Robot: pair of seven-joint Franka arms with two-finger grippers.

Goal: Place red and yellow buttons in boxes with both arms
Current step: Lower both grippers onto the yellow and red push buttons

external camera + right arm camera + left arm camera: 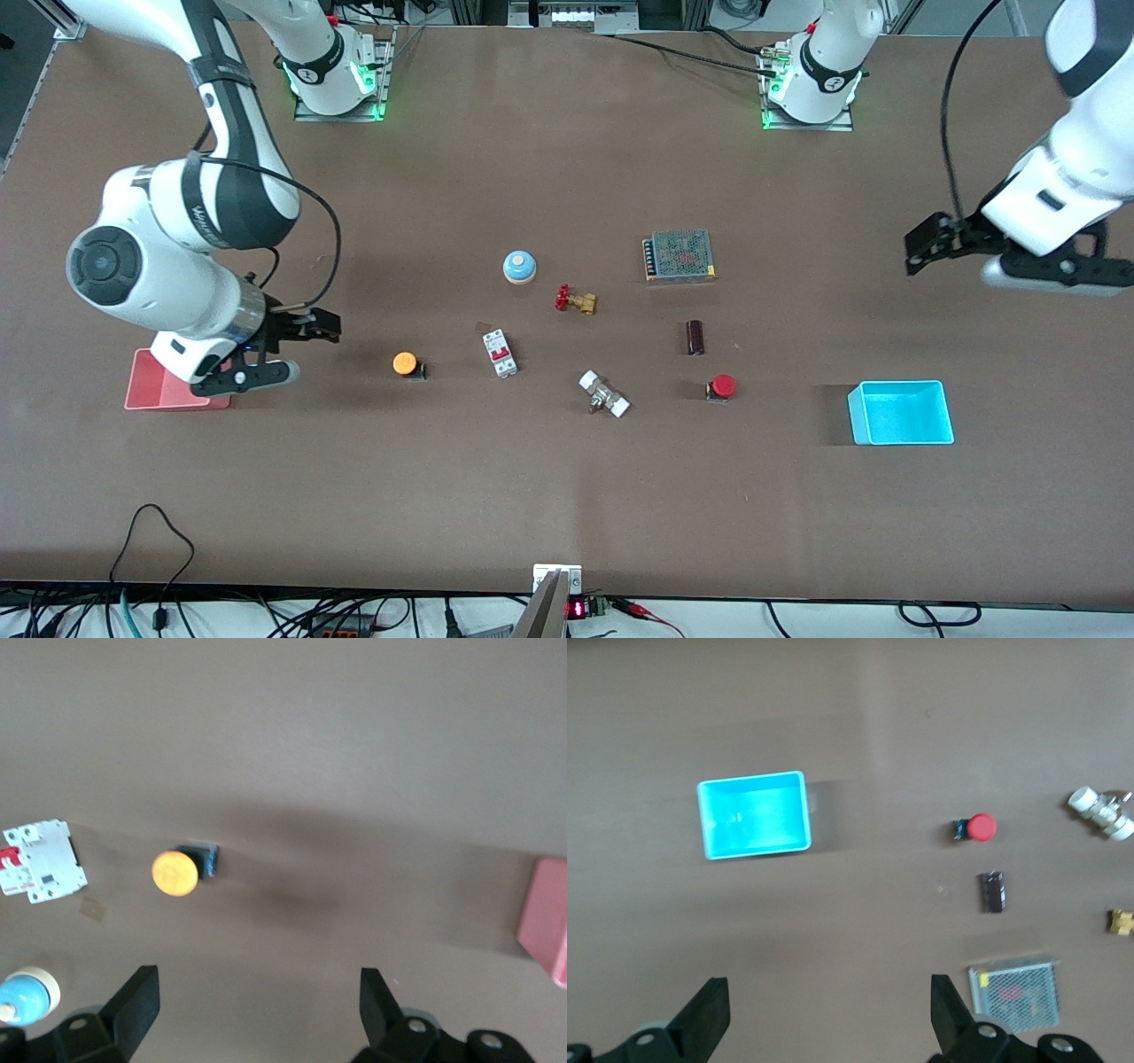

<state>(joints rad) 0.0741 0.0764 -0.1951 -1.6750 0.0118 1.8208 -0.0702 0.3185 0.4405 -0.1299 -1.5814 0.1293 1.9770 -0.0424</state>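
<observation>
The orange-yellow button sits on the table toward the right arm's end; it also shows in the right wrist view. The red button sits toward the left arm's end and shows in the left wrist view. The pink-red box is partly hidden under the right arm. The cyan box stands empty, also seen in the left wrist view. My right gripper is open and empty, between the pink box and the yellow button. My left gripper is open and empty, over bare table.
In the middle lie a light-blue dome, a brass valve with a red handle, a white circuit breaker, a metal fitting with white ends, a dark block and a mesh-topped power supply.
</observation>
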